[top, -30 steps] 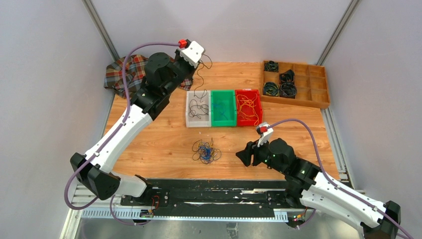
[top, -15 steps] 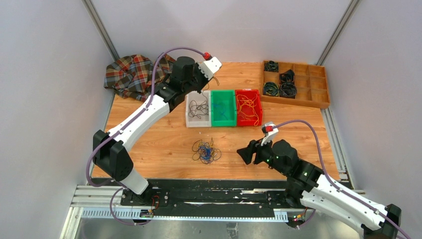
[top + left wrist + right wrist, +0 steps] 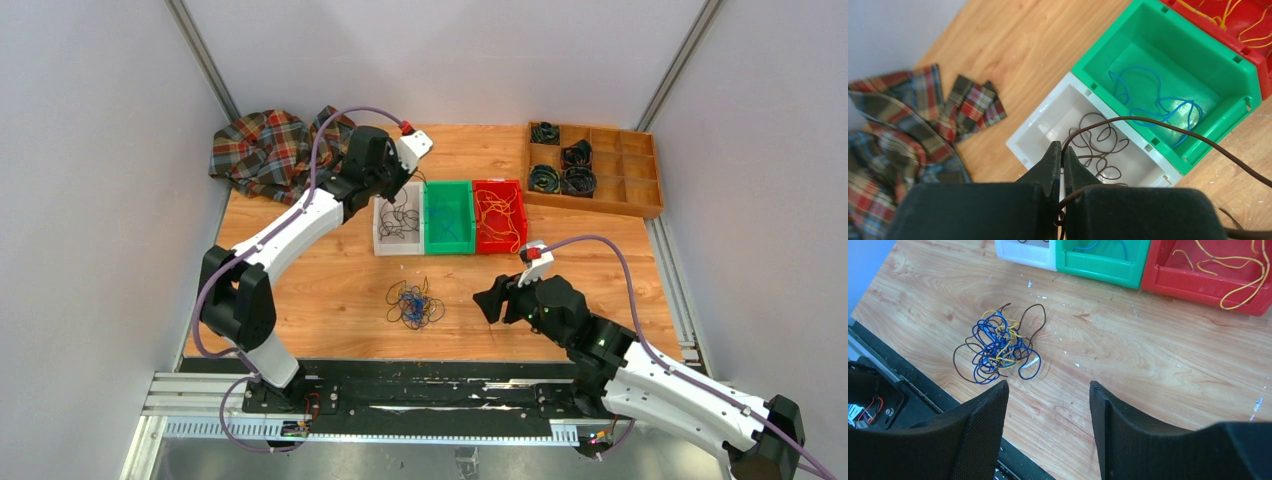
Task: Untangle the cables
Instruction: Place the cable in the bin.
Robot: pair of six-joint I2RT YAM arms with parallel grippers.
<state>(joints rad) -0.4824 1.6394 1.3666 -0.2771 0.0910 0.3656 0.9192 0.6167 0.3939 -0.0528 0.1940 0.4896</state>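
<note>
Left gripper (image 3: 1062, 150) is clamped shut on a dark brown wire (image 3: 1168, 127) over the white bin (image 3: 1038, 136). Sorted strands lie there and in the green bin (image 3: 1108, 46) and red bin (image 3: 1198, 287). A mixed bundle (image 3: 998, 347) on the table (image 3: 1148, 350) is left to separate. Right gripper (image 3: 1048, 387) stands open and empty near it. No legible writing.

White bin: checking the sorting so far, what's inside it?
Loops of dark brown wire lie in the white bin; its near corner is hidden behind the left hand.

Three bins (image 3: 423, 215) side by side, cable tangle (image 3: 413, 305) before them, tray (image 3: 600, 206) behind right, cloth (image 3: 262, 148) behind left.
</note>
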